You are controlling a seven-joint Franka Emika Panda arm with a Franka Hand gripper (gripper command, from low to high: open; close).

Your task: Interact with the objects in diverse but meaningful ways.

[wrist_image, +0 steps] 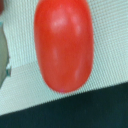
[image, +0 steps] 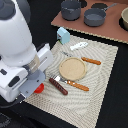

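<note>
Gripper first: in the exterior view my arm's white bulk covers it, so I can only place it low over the near corner of the woven mat (image: 102, 80), towards that view's left. I cannot tell how far apart the jaws stand, but they have hold of nothing.

Directly under the wrist camera lies the tomato (wrist_image: 63, 45), filling most of that picture, glossy red and resting on the mat's weave. In the exterior view only a sliver of it (image: 38, 88) peeps out from beneath the arm. I judge it to lie straight below the end effector, very near. From the wrist it reads as oval instead of round, its long axis running up and down the picture; whether that is true shape or closeness of lens I cannot say. If the jaws close across the short axis, the grasp should sit best.

Moving outward, the sausage (image: 58, 86) lies just beside the tomato, running diagonally past the wooden plate (image: 73, 68) in the mat's middle. Orange-handled cutlery (image: 91, 61) flanks the plate. Beyond it the white piece (image: 79, 46) and the light blue cup (image: 63, 35) sit at the mat's far edge, well apart from the arm. Grey pots (image: 94, 17) stand on the brown board behind.
</note>
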